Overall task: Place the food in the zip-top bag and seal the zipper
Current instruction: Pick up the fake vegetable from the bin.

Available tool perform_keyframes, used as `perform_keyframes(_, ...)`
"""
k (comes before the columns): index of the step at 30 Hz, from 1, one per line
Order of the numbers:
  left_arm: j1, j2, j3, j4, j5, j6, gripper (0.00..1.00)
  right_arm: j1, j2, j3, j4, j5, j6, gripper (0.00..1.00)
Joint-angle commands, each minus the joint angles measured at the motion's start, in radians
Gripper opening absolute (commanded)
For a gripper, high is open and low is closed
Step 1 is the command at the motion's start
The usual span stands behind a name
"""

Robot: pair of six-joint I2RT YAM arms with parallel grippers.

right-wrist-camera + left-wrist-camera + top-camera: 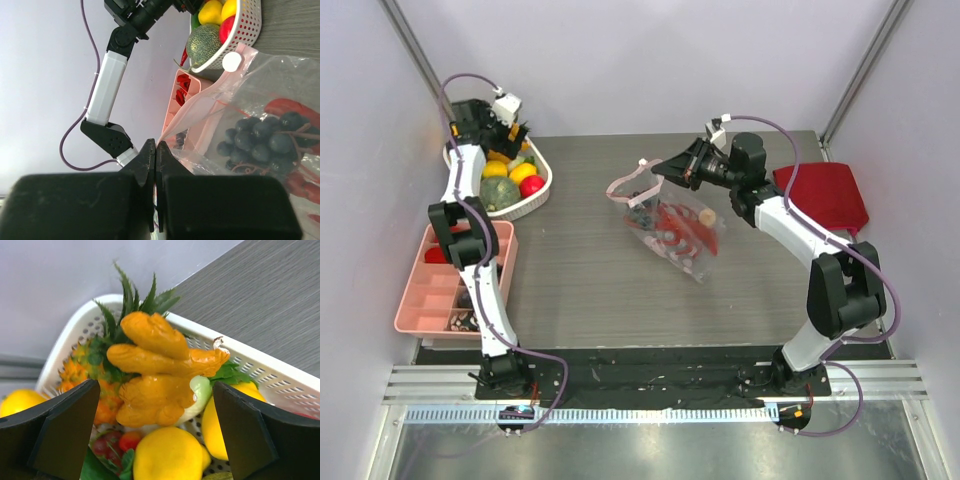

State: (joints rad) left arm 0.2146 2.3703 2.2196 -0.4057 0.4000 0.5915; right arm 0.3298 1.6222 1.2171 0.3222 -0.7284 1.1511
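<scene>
A: Where was the bag (705, 262) found?
B: Mid-bench, its pink strip (620, 190) pinched by the right claw (665, 170); the lobster (670, 228) was seen inside.
A: What might be spoiled?
B: The lobster could be tipped out if the floppy mouth were tugged. The left claw (515, 133) was spread over the basket (542, 195), far left corner.

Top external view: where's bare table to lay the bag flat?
Bare table lies between white basket and zip-top bag, and across the near half. Crowded: left edge with basket and pink tray; far right, red pad.
</scene>
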Motion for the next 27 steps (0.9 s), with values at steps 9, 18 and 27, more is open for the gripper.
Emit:
perform_keyframes(9,-0.017,0.043,-0.011,0.067,-0.052,0.263,1.0,-0.006,0.01,0.048,0.08,-0.016,0.024,0.01)
perform_keyframes(18,-0.026,0.11,0.037,0.073,-0.09,0.318,1.0,-0.009,0.022,0.048,0.074,-0.014,0.024,0.01)
perform_keyframes(27,-0.027,0.129,0.06,0.136,-0.104,0.246,0.88,-0.012,0.03,0.048,0.072,-0.014,0.025,0.01)
